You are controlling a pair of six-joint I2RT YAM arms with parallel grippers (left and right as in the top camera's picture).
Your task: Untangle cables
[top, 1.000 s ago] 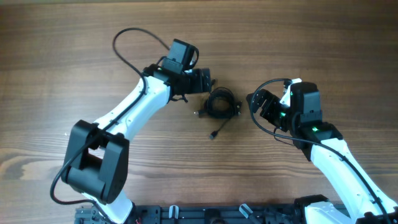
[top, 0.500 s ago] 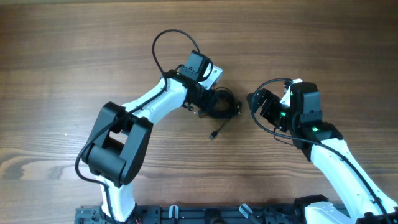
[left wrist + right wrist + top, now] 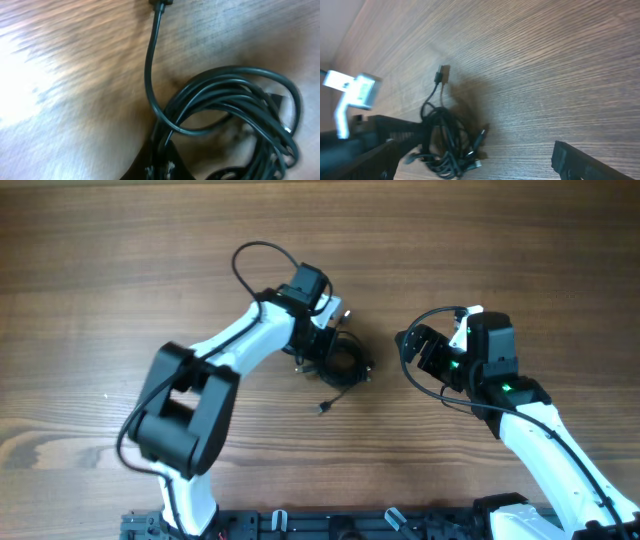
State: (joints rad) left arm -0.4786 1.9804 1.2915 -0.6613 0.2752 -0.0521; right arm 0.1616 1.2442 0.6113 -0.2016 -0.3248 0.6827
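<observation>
A tangled bundle of black cables (image 3: 342,361) lies mid-table, with one loose plug end (image 3: 323,408) trailing toward the front. My left gripper (image 3: 318,342) is shut on the bundle's left side. In the left wrist view the dark fingertips (image 3: 172,167) pinch several strands at the bottom edge, the coils (image 3: 235,100) spread to the right, and one strand runs up to a plug (image 3: 161,3). My right gripper (image 3: 418,352) stands open a short way right of the bundle, not touching it. The right wrist view shows the bundle (image 3: 447,142) and a plug (image 3: 442,75) ahead of its finger (image 3: 585,161).
The wooden table (image 3: 520,250) surrounds the bundle. The left arm's own cable loops up behind its wrist (image 3: 250,255). In the right wrist view the left arm's body (image 3: 380,127) and white mount (image 3: 352,92) sit at the left. A dark rail (image 3: 350,525) runs along the front edge.
My left gripper swung in onto the bundle and shut on it. The bundle and its loose plug end shifted slightly left and toward the front. The right arm stayed still.
</observation>
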